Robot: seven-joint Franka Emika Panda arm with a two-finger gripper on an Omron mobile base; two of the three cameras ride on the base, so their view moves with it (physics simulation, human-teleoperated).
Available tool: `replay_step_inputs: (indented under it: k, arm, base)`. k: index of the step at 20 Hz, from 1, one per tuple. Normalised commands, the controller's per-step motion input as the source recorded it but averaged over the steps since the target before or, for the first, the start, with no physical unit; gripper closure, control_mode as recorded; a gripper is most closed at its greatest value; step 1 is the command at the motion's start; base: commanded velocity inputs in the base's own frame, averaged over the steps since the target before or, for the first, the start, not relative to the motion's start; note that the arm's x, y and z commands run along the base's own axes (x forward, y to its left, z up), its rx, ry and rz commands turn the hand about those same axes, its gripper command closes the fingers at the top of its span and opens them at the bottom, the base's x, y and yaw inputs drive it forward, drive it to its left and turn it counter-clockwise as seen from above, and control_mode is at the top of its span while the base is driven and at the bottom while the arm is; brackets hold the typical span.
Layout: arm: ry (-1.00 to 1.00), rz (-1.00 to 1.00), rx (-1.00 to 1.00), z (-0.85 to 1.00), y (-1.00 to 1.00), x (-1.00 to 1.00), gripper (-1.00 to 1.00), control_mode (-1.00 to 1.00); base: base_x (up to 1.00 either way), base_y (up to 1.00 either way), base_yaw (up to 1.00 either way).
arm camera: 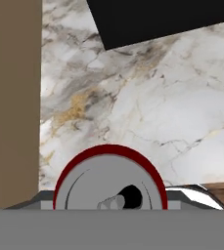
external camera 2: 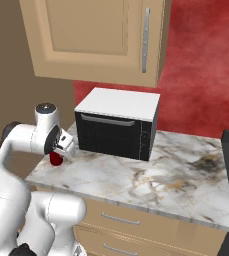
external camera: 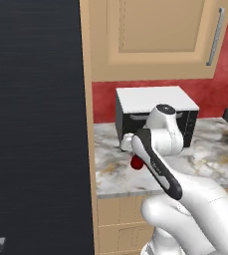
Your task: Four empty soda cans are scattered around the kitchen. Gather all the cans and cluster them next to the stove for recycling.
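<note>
Red soda can [arm camera: 109, 183] clamped in claw [arm camera: 111, 207], marble counter [arm camera: 147, 112]

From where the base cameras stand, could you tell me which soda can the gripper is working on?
The red soda can, upright on the marble counter left of the microwave, by the tall side panel. The gripper is closed around it.

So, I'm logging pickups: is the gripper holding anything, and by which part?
Yes. The gripper is shut on a red can, holding it from above by its upper sides, near the silver top.
</note>
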Motion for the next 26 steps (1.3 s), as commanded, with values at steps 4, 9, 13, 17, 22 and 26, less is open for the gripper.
replay_step_inputs:
  k: [4,9,13,17,22,26]
  arm:
    - [0.00,-0.01,0.08,0.78,-0.15,-0.76,1.00,-1.00]
    - [0.00,-0.07,0.00,0.65,-0.14,-0.64,1.00,-1.00]
    - [0.00,-0.15,-0.01,0.55,-0.01,-0.42,1.00,-1.00]
    - [0.00,-0.19,-0.03,0.40,-0.05,-0.35,1.00,-1.00]
    - [0.00,-0.14,-0.01,0.43,-0.15,-0.29,1.00,-1.00]
    - [0.00,-0.07,0.00,0.14,-0.26,-0.16,1.00,-1.00]
  base:
    - [0.00,0.00,0.00]
    - [0.00,0.00,0.00]
    - [0.00,0.00,0.00]
    - [0.00,0.00,0.00]
    - [0.00,0.00,0.00]
    - [0.00,0.00,0.00]
